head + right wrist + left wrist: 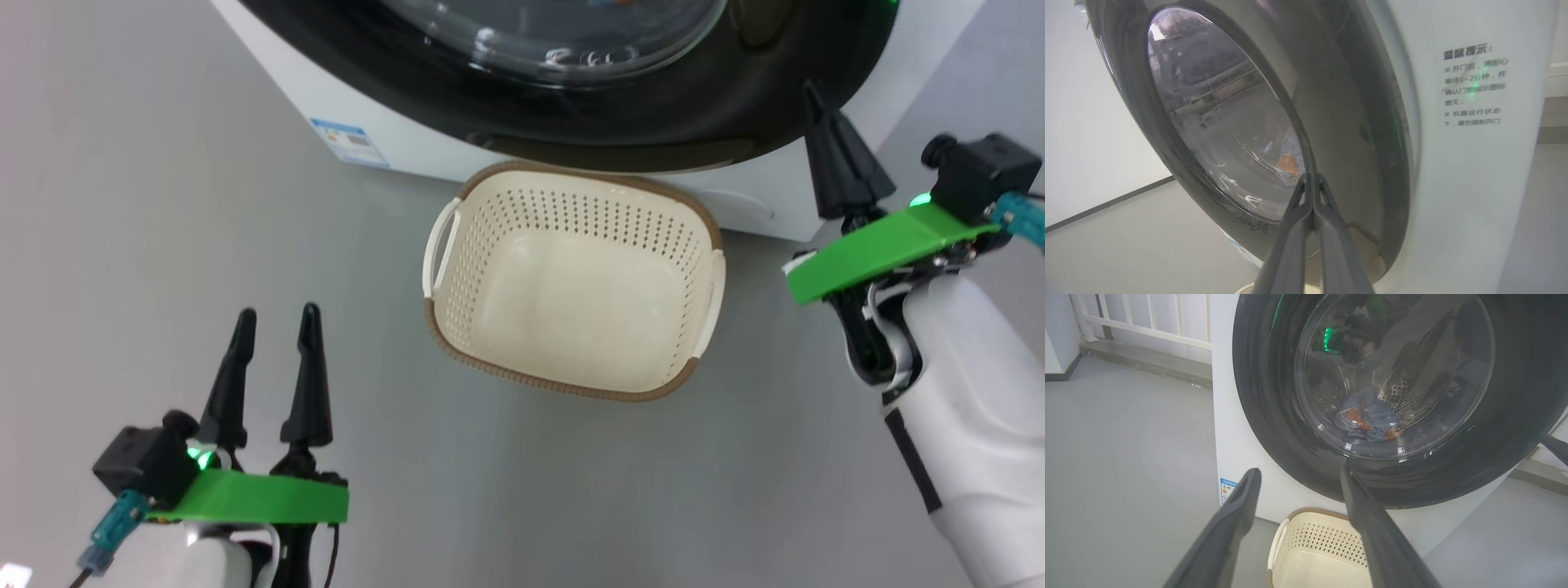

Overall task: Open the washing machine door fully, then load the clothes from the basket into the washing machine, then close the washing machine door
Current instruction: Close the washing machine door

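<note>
1. My left arm sits low at my lower left. The left gripper (pixel 278 313) hangs over the grey floor (pixel 122 245) with its fingers spread wide and nothing between them, aimed toward the washing machine (pixel 1237 457).
2. My right arm is up on the right side, pale forearm (pixel 971 392) angled upward. The right gripper (pixel 810 91) is pinched fully together on nothing, tips pointing at the lower right part of the washing machine door (pixel 1257 396). Can't tell if they actually touch the black ring.
3. The door lies against the machine's front. Latched or not, no idea.
4. The clothes (pixel 1367 420) are inside the drum, light blue with orange-brown bits, visible through the glass.
5. The basket (pixel 571 175) stands on the floor just in front of the machine, below the door, between my two grippers.
</note>
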